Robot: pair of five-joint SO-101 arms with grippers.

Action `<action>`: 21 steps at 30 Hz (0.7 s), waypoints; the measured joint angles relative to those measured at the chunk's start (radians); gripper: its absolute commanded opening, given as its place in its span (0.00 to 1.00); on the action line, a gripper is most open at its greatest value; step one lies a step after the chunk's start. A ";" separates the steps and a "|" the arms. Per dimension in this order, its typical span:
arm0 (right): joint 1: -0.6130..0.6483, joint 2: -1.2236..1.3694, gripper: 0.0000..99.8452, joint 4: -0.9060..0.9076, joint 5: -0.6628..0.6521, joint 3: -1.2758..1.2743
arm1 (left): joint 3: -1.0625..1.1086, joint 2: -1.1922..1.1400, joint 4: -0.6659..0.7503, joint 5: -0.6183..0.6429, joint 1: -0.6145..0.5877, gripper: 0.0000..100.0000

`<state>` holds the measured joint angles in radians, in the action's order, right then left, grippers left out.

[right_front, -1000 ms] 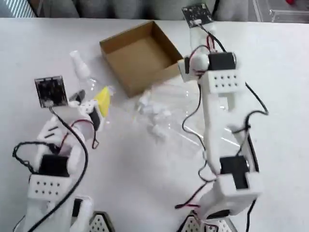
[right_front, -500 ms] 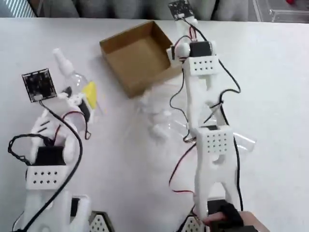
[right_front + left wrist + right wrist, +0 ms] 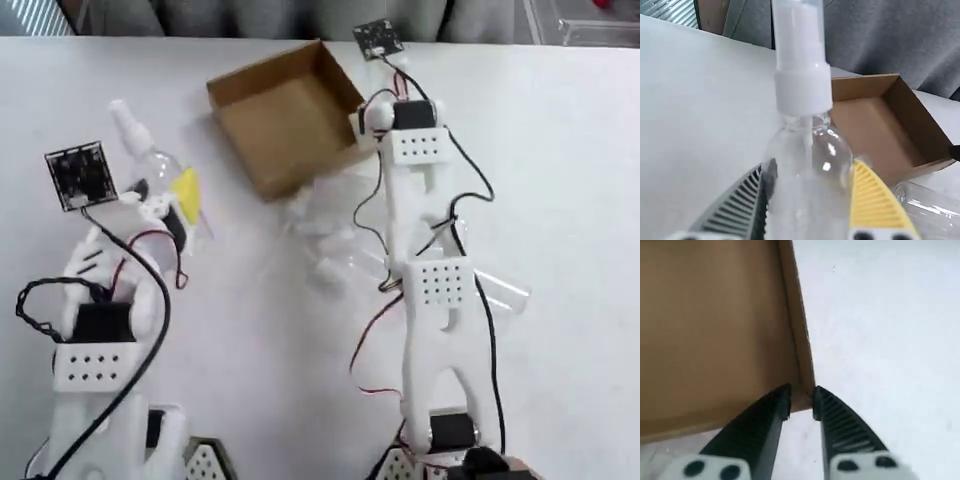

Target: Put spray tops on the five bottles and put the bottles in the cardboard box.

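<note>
A clear bottle (image 3: 807, 165) with a white spray top (image 3: 800, 75) stands upright in my left gripper (image 3: 810, 190), which is shut on its body with one grey and one yellow finger. From above, that bottle (image 3: 152, 158) is left of the open cardboard box (image 3: 285, 115). My right gripper (image 3: 801, 402) sits at the box's near right corner, its dark fingers closed on either side of the cardboard wall (image 3: 802, 365). Inside, the box shows a bare brown floor. The right arm (image 3: 415, 150) stretches across the table to that corner.
Several loose clear bottles (image 3: 350, 262) and white spray tops (image 3: 322, 238) lie in a heap in front of the box, beside the right arm. One clear bottle (image 3: 927, 205) lies near my left gripper. White table stretches left of the box.
The right arm moved left at the box corner. The left arm swung left with its bottle, then kept still. A person's hand showed at the bottom edge and is still partly in view.
</note>
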<state>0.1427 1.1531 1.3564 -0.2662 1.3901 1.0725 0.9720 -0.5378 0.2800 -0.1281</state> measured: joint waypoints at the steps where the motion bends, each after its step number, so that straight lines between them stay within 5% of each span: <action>1: 0.000 0.000 0.03 0.009 0.000 0.003 | 0.000 0.000 0.000 0.000 0.000 0.02; 21: 0.005 -0.140 0.03 0.118 0.000 0.002 | 0.000 0.000 0.000 0.000 0.000 0.02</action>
<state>0.1473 1.0134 1.4745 -0.2662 1.3917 1.0725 0.9720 -0.5378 0.2800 -0.1281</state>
